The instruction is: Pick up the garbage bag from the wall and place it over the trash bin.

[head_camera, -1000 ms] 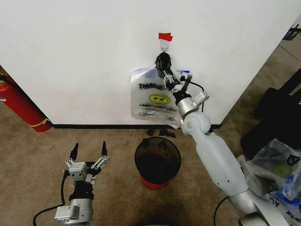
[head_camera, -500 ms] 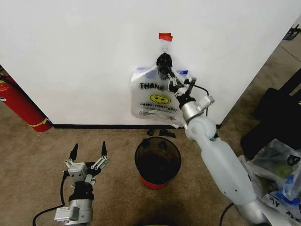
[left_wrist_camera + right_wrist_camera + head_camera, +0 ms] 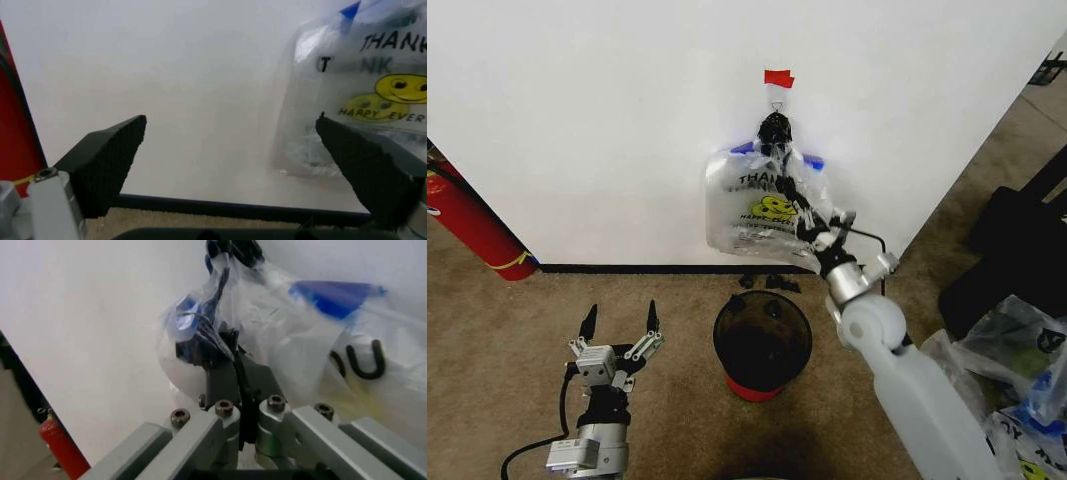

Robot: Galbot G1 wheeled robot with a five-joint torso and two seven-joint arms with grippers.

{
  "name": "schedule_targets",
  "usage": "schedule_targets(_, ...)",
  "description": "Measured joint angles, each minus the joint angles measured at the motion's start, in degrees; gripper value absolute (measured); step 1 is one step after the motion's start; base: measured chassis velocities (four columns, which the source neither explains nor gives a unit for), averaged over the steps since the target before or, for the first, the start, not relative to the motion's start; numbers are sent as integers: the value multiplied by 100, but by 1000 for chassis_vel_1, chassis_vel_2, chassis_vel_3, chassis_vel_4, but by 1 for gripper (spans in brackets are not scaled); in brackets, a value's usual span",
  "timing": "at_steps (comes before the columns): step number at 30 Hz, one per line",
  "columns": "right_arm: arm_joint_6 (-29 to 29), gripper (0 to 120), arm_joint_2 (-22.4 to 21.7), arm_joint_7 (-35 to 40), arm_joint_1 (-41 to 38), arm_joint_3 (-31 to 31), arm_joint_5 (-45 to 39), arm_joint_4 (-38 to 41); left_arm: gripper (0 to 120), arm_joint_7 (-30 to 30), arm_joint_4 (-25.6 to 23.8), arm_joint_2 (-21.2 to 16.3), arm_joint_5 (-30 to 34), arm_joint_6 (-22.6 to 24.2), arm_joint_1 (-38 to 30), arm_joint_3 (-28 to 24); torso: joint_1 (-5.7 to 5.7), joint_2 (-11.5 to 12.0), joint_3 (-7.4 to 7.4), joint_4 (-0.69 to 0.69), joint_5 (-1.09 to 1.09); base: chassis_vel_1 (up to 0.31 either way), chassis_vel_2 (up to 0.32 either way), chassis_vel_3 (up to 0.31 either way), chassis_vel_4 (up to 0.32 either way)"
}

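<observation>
The garbage bag, thin clear plastic with black lettering and a yellow smiley, hangs against the white wall. Its dark bunched top sits just below a small metal hook and a red tape strip. My right gripper is shut on the bag's plastic and pulls it off the wall. In the right wrist view the gripper pinches a fold of the bag. The black mesh trash bin stands on the carpet below. My left gripper waits open, low on the left, facing the bag.
A red fire extinguisher leans at the left by the wall. A big black fabric bag and a heap of clear printed bags lie at the right. Small dark bits lie by the baseboard behind the bin.
My right arm has drawn back and down from the wall. The bag has bunched up and its plastic has been drawn outward with the gripper. The left arm has stayed put.
</observation>
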State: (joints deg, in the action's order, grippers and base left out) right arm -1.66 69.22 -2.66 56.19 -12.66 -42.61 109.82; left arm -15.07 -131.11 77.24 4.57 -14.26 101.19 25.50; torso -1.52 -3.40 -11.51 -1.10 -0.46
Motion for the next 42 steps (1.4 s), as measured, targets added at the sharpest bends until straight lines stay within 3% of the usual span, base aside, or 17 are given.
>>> schedule_targets(18, -577, 0, -204, -292, 1808, -465, 1148, 787, 100, -7, 94, -91, 51, -16, -88, -90, 0, 0, 0, 0, 1, 0, 0, 0, 0)
schedule_targets(42, -2186, 0, -60, -763, 3773, -1042, 2551, 922, 100, -15, 149, -152, 226, -12, -211, -97, -1, 0, 0, 0, 0, 0, 0, 0, 0)
